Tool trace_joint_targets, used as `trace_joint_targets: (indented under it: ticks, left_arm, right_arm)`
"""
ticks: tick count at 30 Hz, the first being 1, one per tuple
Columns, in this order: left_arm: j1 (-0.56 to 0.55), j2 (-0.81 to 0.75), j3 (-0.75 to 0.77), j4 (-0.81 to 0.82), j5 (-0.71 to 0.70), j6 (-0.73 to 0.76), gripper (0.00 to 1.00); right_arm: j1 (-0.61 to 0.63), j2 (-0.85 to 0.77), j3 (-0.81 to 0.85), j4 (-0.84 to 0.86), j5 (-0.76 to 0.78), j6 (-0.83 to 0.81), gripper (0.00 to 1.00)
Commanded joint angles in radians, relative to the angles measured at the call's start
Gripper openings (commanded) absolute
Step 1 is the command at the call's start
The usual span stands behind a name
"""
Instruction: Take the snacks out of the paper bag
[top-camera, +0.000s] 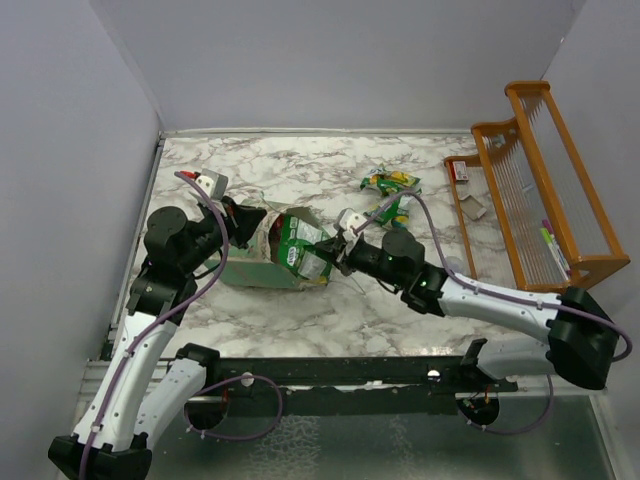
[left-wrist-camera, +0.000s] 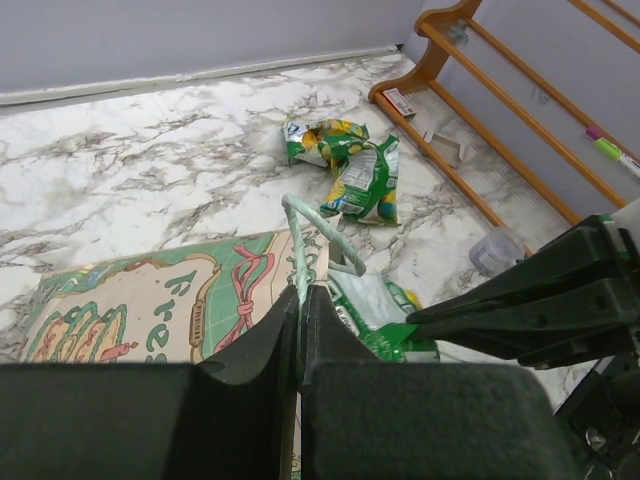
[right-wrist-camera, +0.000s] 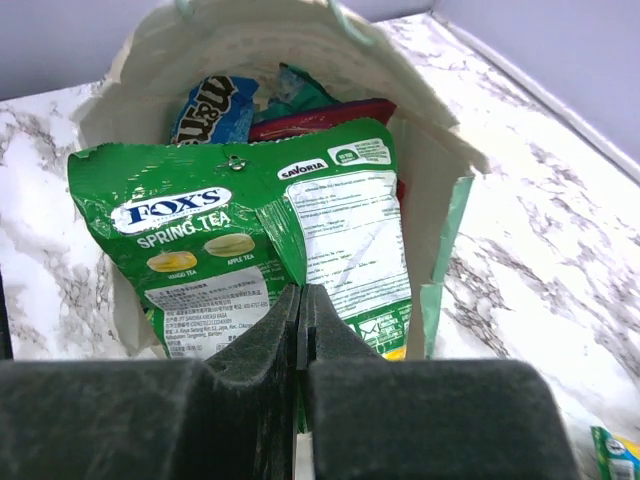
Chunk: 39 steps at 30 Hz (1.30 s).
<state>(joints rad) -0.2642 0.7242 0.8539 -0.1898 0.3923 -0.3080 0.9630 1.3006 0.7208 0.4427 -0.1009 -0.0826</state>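
- Only my right wrist camera looks into the paper bag (right-wrist-camera: 425, 165). A blue packet (right-wrist-camera: 215, 105) and a red packet (right-wrist-camera: 325, 113) sit behind the green Fox's Spring Tea packet (right-wrist-camera: 250, 230).
- The top view alone shows both arms bent inward, with the bag on its side at 9 o'clock on the marble table (top-camera: 300, 170).
- My right gripper (right-wrist-camera: 302, 300) is clamped on the crinkly Fox's Spring Tea packet at the bag's mouth.
- My left gripper (left-wrist-camera: 302, 300) pinches the bag's twisted paper handle (left-wrist-camera: 300, 230).
- Two glossy green packets (left-wrist-camera: 350, 165) lie at 2 o'clock from the bag.
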Motion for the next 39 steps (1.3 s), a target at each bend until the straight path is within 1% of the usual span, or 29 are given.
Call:
trace_joint_targets:
  ticks: [1, 7, 10, 13, 18, 20, 21, 24, 29, 30, 32, 33, 35, 39]
  left_arm:
    - [-0.003, 0.005, -0.014, 0.032, -0.048, -0.007, 0.00]
    - [-0.002, 0.012, -0.029, 0.043, -0.076, -0.006, 0.00]
    - [-0.003, 0.011, -0.041, 0.054, -0.079, -0.004, 0.00]
    - [-0.003, 0.011, -0.048, 0.060, -0.082, 0.000, 0.00]
    - [-0.003, 0.001, -0.049, 0.036, -0.106, 0.012, 0.00]
    - [-0.003, -0.009, -0.049, 0.024, -0.109, 0.017, 0.00]
    - [-0.002, -0.014, -0.048, 0.015, -0.108, 0.023, 0.00]
    - [-0.002, -0.023, -0.047, -0.016, -0.101, 0.050, 0.00]
    - [-0.002, -0.025, -0.018, -0.106, -0.089, 0.131, 0.00]
    - [-0.003, -0.029, -0.011, -0.117, -0.068, 0.142, 0.00]
    - [-0.002, -0.035, -0.001, -0.127, 0.031, 0.165, 0.00]
    - [-0.003, -0.033, 0.002, -0.129, 0.107, 0.163, 0.00]
    - [-0.003, -0.024, -0.005, -0.121, 0.189, 0.134, 0.00]
    - [-0.003, -0.018, -0.027, -0.118, 0.267, 0.088, 0.00]
  right_arm:
    - [0.006, -0.113, -0.020, -0.011, 0.059, 0.015, 0.01]
    - [0.006, -0.251, -0.008, -0.114, 0.136, 0.034, 0.01]
    - [0.006, -0.327, -0.026, -0.144, 0.233, 0.031, 0.01]
    - [0.006, -0.377, -0.063, -0.129, 0.413, 0.037, 0.01]
    - [0.004, -0.345, -0.091, -0.105, 0.849, 0.090, 0.01]
    - [0.000, -0.322, -0.091, -0.108, 0.949, 0.114, 0.01]
    - [-0.008, -0.312, -0.091, -0.116, 0.970, 0.133, 0.01]
    - [-0.058, -0.284, -0.087, -0.185, 0.997, 0.231, 0.01]
    - [-0.210, -0.216, -0.137, -0.250, 0.887, 0.387, 0.01]
    - [-0.229, -0.198, -0.153, -0.246, 0.865, 0.407, 0.01]
    - [-0.252, -0.158, -0.180, -0.227, 0.830, 0.428, 0.01]
    - [-0.255, -0.135, -0.192, -0.213, 0.821, 0.428, 0.01]
    - [-0.264, -0.083, -0.199, -0.195, 0.825, 0.442, 0.01]
    - [-0.319, 0.011, -0.189, -0.207, 0.815, 0.510, 0.01]
